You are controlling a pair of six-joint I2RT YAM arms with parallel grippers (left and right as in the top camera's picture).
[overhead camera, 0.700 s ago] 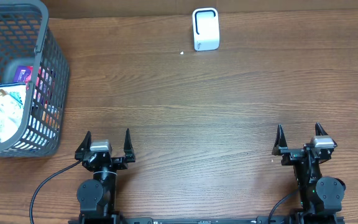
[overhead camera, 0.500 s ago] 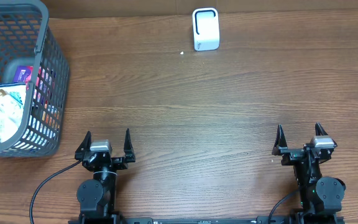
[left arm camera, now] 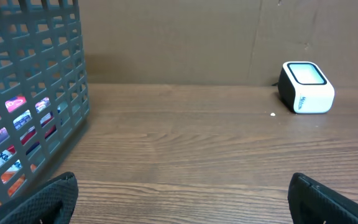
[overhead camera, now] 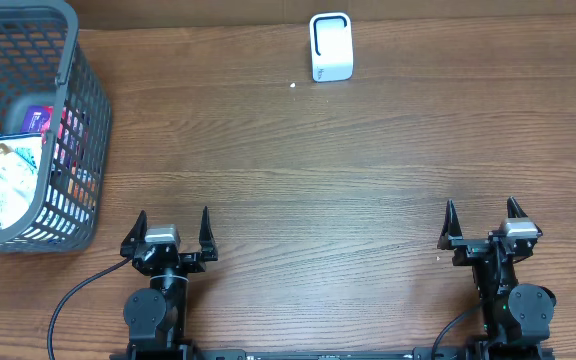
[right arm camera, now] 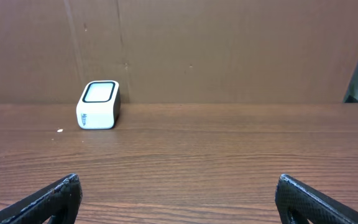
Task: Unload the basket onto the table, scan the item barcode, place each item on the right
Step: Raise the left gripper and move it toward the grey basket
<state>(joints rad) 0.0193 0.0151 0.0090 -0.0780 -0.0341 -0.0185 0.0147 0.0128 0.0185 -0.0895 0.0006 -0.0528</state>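
Observation:
A white barcode scanner (overhead camera: 330, 46) with a pale, dark-rimmed window stands at the far middle of the wooden table; it also shows in the left wrist view (left arm camera: 306, 87) and the right wrist view (right arm camera: 99, 104). Packaged items (overhead camera: 10, 178) lie inside the grey basket (overhead camera: 78, 90) at the far left, seen through its mesh (left arm camera: 17, 118). My left gripper (overhead camera: 173, 230) rests open at the near left edge, with nothing between its fingers. My right gripper (overhead camera: 481, 221) is open and empty at the near right.
A small white speck (overhead camera: 293, 85) lies on the table left of the scanner. A brown cardboard wall (right arm camera: 229, 50) backs the table. Bare wood spans between the grippers and the scanner.

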